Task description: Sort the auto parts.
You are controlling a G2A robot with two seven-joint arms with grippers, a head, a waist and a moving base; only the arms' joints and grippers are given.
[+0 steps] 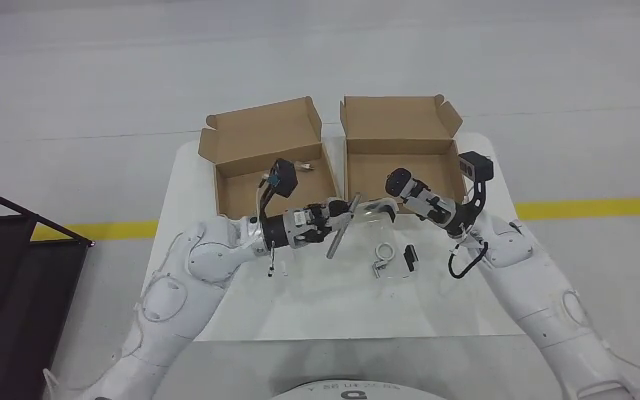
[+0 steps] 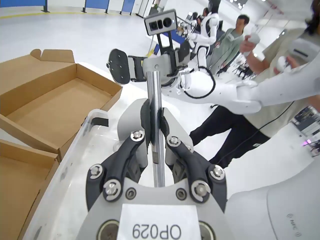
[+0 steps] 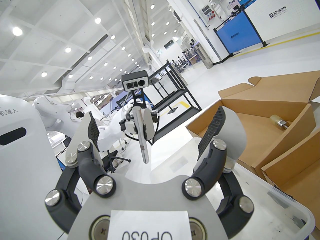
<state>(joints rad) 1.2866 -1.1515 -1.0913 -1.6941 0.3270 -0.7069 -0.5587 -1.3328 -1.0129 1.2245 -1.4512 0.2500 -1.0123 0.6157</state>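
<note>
Left pincer [image 2: 155, 112]: shut tight on a shiny metal rod [image 2: 154, 86], with one dark pad on each side of it. Holds the rod near its middle, with one end out past the fingertips and the other end back toward the wrist. Hangs above the middle of the white desk [image 1: 250, 300], just in front of two boxes. From the top, rod [image 1: 340, 228] slanted, with its far end close to the right pincer.

Right pincer [image 3: 156, 123]: fingers [image 3: 220, 126] spread wide apart. Faces the left pincer and the tip of the rod [image 3: 142, 141], close by but not touching. Up in the air over the desk too.

Under both pincers, a clear plastic tray [image 2: 75, 148], flat on the desk. On the near side of the rod, two little things: a silver part [image 1: 381, 255] and a black part [image 1: 409, 257], side by side and a little apart. Cannot tell from the top if inside the tray or just beside it.

At the far edge of the desk, two open brown boxes next to each other, flaps up. In the left box [image 1: 262, 128], one small metal part [image 3: 280, 122] with a pale yellow end, near the wall closest to the other box. Right box [image 1: 395, 120] just beside the left box.
</note>
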